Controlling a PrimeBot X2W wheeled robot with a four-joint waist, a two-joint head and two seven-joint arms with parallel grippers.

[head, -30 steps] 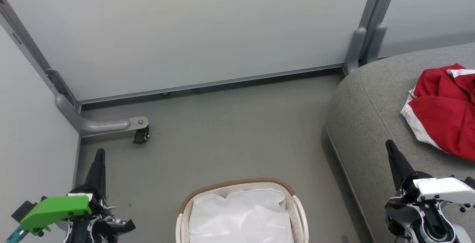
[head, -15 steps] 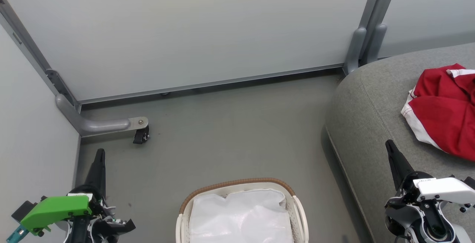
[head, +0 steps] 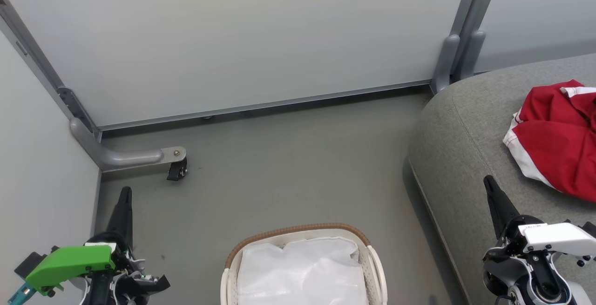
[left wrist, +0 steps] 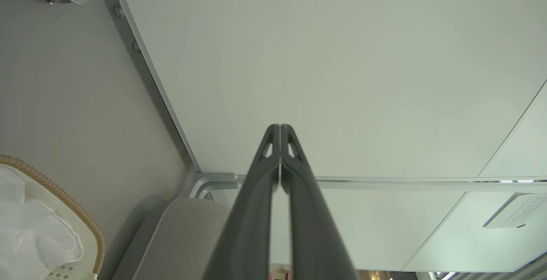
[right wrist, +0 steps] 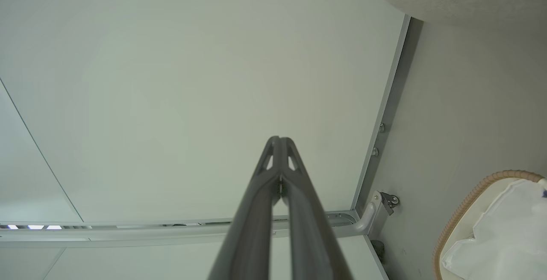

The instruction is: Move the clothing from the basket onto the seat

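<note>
While beside the basket (head: 298, 228), left gripper (head: 125, 190) and right gripper (head: 487, 180) forward, jaws together.

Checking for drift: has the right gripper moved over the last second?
No. The right gripper lies at the same spot against the seat, with its tip below and left of the clothing as before.

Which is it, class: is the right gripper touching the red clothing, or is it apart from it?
Apart. The head view shows a strip of bare grey seat between the right gripper and the clothing.
</note>
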